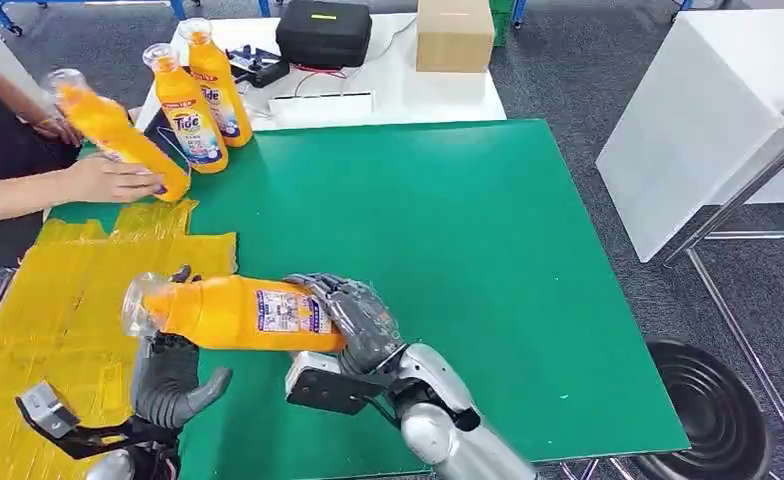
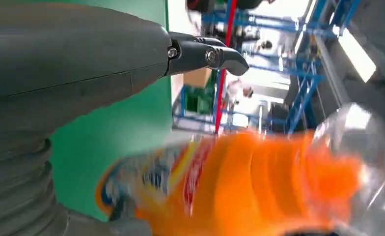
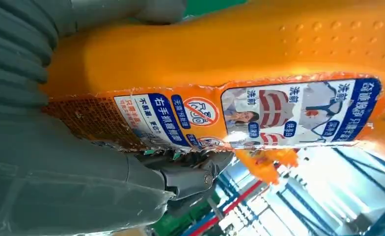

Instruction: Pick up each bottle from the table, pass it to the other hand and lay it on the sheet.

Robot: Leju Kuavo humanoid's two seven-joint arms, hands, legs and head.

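An orange Tide bottle (image 1: 238, 312) with a clear cap hangs on its side above the near-left part of the green mat (image 1: 448, 250). My right hand (image 1: 358, 320) grips its base end; the label shows close up against that hand (image 3: 58, 172) on the bottle (image 3: 230, 54). My left hand (image 1: 173, 385) sits under the neck end with thumb and fingers spread, one fingertip rising behind the bottle. From the left wrist, the hand (image 2: 72, 59) is stretched out beside the blurred bottle (image 2: 259, 187). The yellow sheet (image 1: 58, 320) lies at the left.
Two more orange bottles (image 1: 193, 120) (image 1: 218, 85) stand upright at the mat's far left corner. A person's hand (image 1: 108, 180) holds a third bottle (image 1: 118, 135) tilted there. Behind are a black case (image 1: 323, 32) and a cardboard box (image 1: 455, 35). A black stool (image 1: 713, 415) stands at the right.
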